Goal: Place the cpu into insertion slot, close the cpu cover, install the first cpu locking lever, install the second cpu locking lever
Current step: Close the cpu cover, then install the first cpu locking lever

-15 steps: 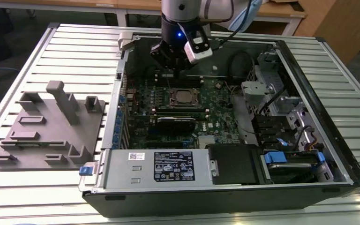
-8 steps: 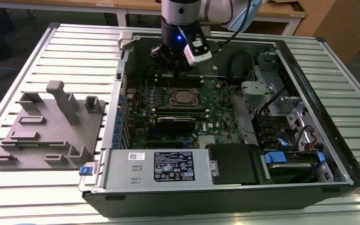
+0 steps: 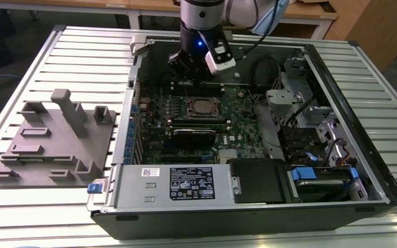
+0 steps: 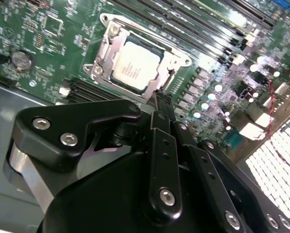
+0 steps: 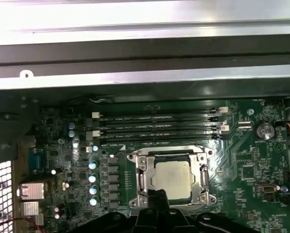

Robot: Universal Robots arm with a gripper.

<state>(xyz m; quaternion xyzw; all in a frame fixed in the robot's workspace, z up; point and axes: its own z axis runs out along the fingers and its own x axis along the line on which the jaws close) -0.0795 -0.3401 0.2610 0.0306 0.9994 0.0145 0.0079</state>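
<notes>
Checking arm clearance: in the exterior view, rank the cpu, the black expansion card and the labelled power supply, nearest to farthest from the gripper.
1. cpu, just beside the gripper.
2. black expansion card, mid-board, beyond the cpu.
3. labelled power supply, lowest in the view.

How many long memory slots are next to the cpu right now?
8 memory slots, side by side in two parallel banks, one on each side of the cpu; none seems hidden.
</notes>
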